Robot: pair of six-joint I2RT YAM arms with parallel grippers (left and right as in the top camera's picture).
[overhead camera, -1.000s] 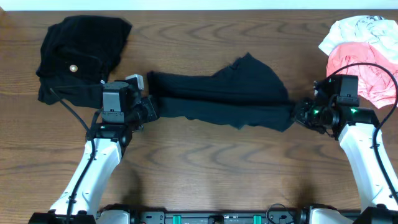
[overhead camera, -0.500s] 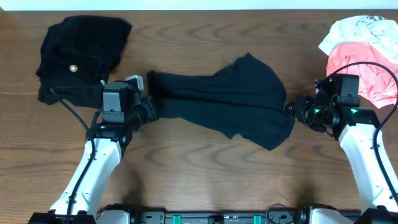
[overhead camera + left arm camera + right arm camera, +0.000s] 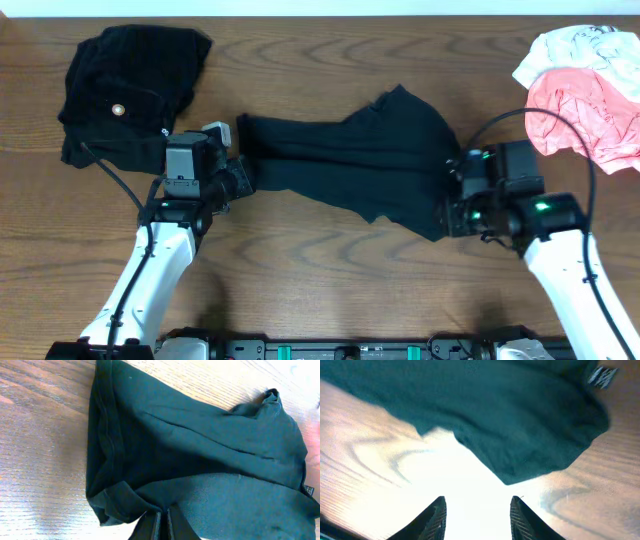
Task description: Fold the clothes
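A black short-sleeved shirt (image 3: pixel 350 165) lies crumpled across the middle of the table. My left gripper (image 3: pixel 243 178) is shut on its left edge; the left wrist view shows the fingers (image 3: pixel 162 519) pinching the black shirt (image 3: pixel 200 455). My right gripper (image 3: pixel 447 215) is open and empty, next to the shirt's lower right corner. In the right wrist view its fingers (image 3: pixel 477 510) stand apart just short of the shirt's edge (image 3: pixel 520 425). A black garment with a pale button (image 3: pixel 125 90) lies at the back left. Pink (image 3: pixel 585 120) and white (image 3: pixel 585 50) garments lie at the back right.
The brown wooden table (image 3: pixel 330 280) carries only these clothes. Black cables run from both arms.
My right gripper has let go of the shirt's right end, opened, and moved left and nearer to the shirt's lower corner. The shirt's right side dropped onto the table. My left gripper stayed put.
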